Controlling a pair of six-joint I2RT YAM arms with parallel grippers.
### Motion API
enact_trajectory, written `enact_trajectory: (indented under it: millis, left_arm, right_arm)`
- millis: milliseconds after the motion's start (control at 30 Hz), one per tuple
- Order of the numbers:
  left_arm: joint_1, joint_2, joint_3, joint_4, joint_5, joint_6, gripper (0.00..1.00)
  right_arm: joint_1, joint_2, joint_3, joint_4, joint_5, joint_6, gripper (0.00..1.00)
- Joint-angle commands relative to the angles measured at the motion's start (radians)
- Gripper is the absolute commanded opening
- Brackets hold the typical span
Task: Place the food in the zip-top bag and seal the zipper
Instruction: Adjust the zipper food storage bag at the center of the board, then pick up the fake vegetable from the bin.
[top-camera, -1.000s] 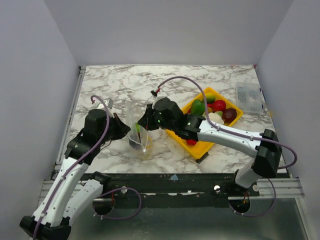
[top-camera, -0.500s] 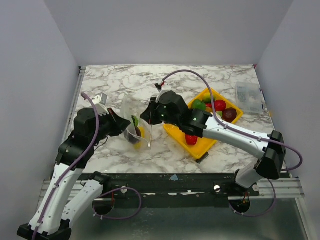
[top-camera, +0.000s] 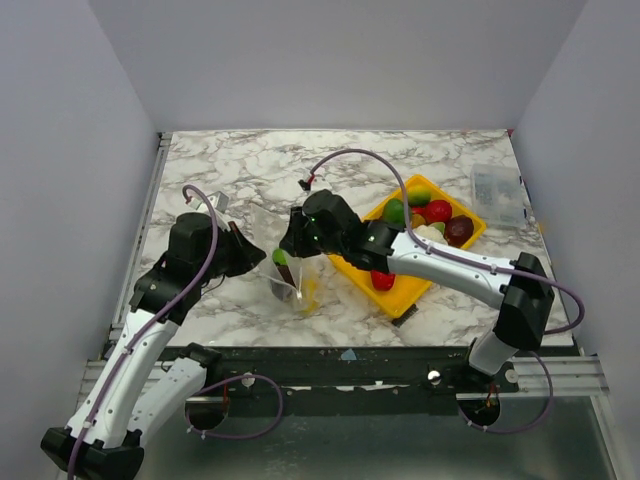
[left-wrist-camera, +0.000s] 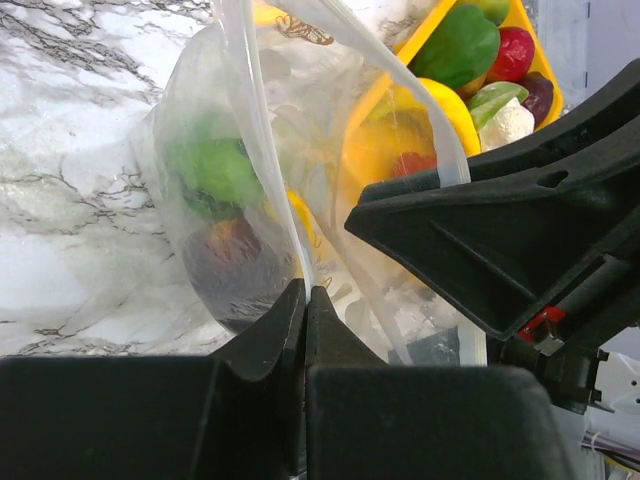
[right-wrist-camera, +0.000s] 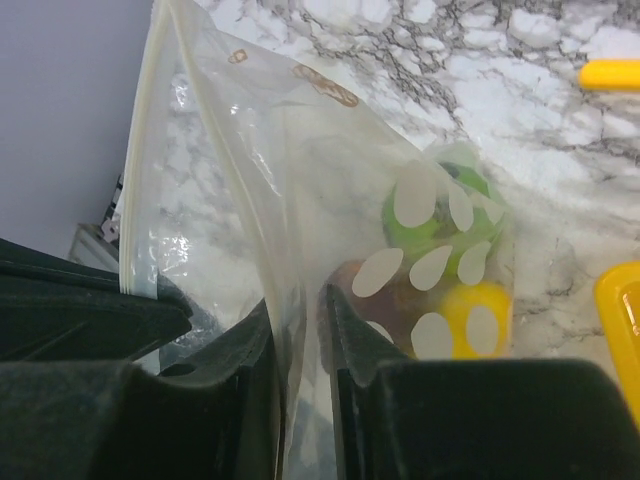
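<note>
zip-top bag (right-wrist-camera: 250, 180) x1, pinched in left claw (right-wrist-camera: 300, 305) | bagged food (right-wrist-camera: 435, 215) x3 | yellow tray (top-camera: 405, 298) x1, beside claw | tray food (top-camera: 438, 210) x6+ | clear box (top-camera: 497, 190) x1

Bench (top-camera: 240, 165): white marble pattern, grey veins. On it: yellow tray (top-camera: 408, 293), right of centre; clear box (top-camera: 497, 193), far right edge, apart from the tray. Bag (top-camera: 298, 290), front centre, with a yellow stick (right-wrist-camera: 610, 72) near it.

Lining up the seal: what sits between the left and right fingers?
The zip-top bag, pinched by the left gripper, with green, dark and yellow food inside; clearest in the top view.
</note>
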Motion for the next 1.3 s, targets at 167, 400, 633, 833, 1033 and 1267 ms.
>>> enact_trajectory:
  millis: [167,400,633,833,1033,1267]
  left_arm:
    - [0.006,-0.011,0.041,0.013,0.022,-0.001,0.0]
    - [0.007,0.003,0.057,0.008,0.019,0.007,0.0]
    - [0.007,0.02,0.071,0.006,0.031,0.007,0.0]
    - [0.006,0.029,0.098,0.002,0.044,0.007,0.0]
    - [0.006,0.022,0.116,-0.001,0.058,0.001,0.0]
    - [0.006,0.028,0.102,0.019,0.085,-0.004,0.0]
  right_arm:
    - [0.0,-0.123,0.062,-0.119,0.061,-0.056,0.48]
    - [0.0,-0.383,-0.109,-0.188,0.374,-0.052,0.69]
    - [-0.049,-0.54,-0.367,-0.229,0.524,0.039,0.78]
    - [-0.107,-0.425,-0.427,-0.337,0.545,0.124,0.78]
    - [-0.114,-0.272,-0.384,-0.424,0.568,0.158,0.78]
    - [-0.116,-0.157,-0.373,-0.452,0.579,0.188,0.78]
